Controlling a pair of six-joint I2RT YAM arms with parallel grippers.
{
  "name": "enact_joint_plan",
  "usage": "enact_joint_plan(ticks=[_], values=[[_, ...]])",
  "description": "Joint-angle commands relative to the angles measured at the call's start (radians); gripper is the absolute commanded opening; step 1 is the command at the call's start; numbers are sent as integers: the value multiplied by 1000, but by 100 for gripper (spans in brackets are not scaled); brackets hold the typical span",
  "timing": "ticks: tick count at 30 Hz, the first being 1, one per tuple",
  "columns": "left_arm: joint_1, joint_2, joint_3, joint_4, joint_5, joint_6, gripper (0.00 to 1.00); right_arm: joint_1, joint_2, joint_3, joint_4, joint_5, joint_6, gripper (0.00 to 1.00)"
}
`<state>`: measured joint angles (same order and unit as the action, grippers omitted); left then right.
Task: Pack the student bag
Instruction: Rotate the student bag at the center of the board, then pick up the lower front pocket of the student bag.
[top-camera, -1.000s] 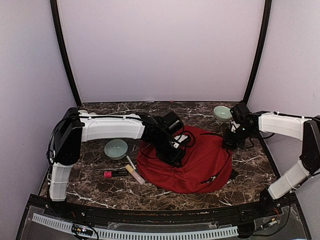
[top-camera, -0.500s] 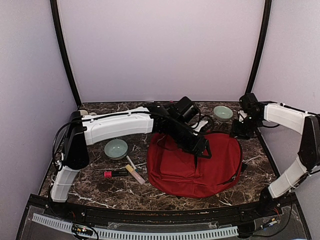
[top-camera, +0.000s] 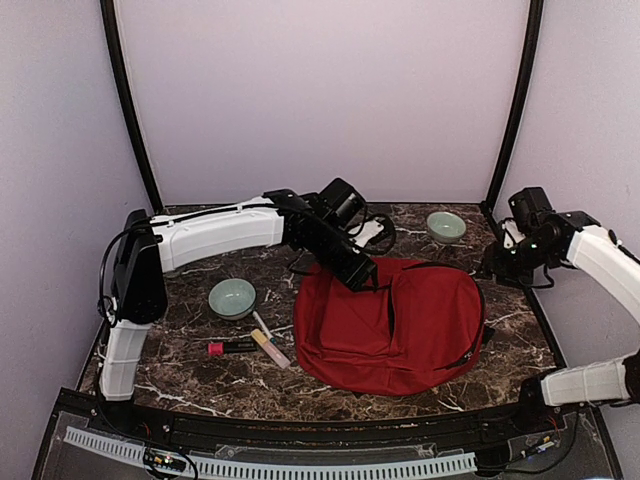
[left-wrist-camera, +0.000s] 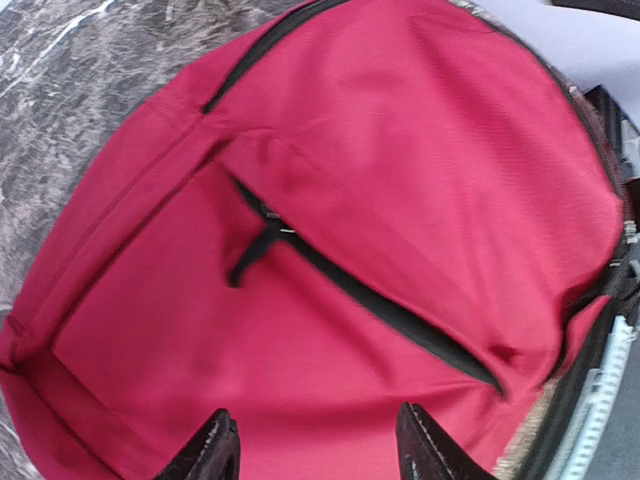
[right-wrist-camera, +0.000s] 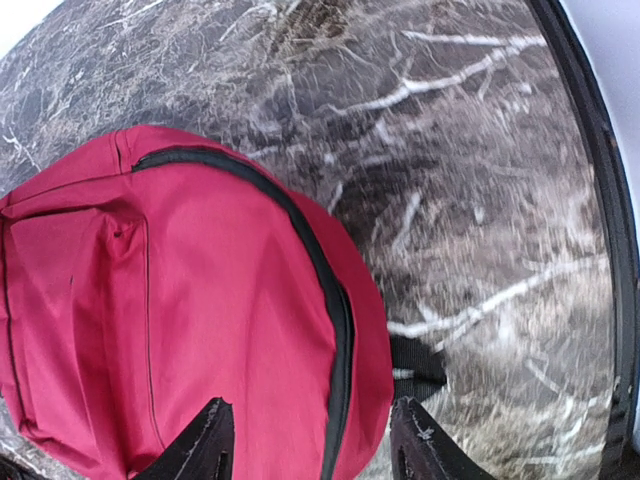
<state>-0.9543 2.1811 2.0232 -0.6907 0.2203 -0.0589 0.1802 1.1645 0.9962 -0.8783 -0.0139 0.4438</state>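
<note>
The student bag (top-camera: 400, 325) lies flat on the marble table, dark red, with its front pocket zipper (left-wrist-camera: 330, 275) facing up. My left gripper (top-camera: 358, 276) hovers over the bag's upper left edge. In the left wrist view the left gripper (left-wrist-camera: 318, 445) is open, with only red fabric (left-wrist-camera: 400, 160) beyond its fingers. Off the bag's upper right edge my right gripper (top-camera: 497, 266) hangs above the table. Seen from the right wrist, the right gripper (right-wrist-camera: 312, 435) is open and empty above the bag (right-wrist-camera: 180, 300) and its main zipper (right-wrist-camera: 335, 330).
A pale green bowl (top-camera: 232, 297) stands left of the bag, and a second bowl (top-camera: 446, 226) sits at the back right. A red-capped marker (top-camera: 230, 347), a pink tube (top-camera: 270, 348) and a thin pen (top-camera: 262, 324) lie by the bag's left side. A black strap (right-wrist-camera: 415, 365) pokes out.
Both grippers opened and let go of the bag. The bag went from bunched up to spread flat. The left arm drew back from it toward the far side, the right arm up and off to the right.
</note>
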Motion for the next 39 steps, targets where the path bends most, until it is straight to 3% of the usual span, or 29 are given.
enact_joint_plan(ticks=[1,6,11,16,20,23,30,39], values=[[28,29,-23,99,4,147,55,-2,-102,-46,-69,-29,84,55],[31,112,61,94,62,160,55,-2,-183,-77,-41,-166,165,56],[31,146,39,173,67,160,54,2,-198,-66,19,-293,209,58],[31,196,52,247,-1,181,49,17,-182,-49,34,-304,228,58],[31,244,73,289,29,176,45,41,-164,-53,57,-303,259,58],[31,268,79,309,40,157,37,66,-136,-41,84,-302,280,58],[31,270,107,281,-29,165,0,142,-33,25,164,-336,301,57],[32,199,69,295,59,102,0,347,205,133,193,-240,257,57]])
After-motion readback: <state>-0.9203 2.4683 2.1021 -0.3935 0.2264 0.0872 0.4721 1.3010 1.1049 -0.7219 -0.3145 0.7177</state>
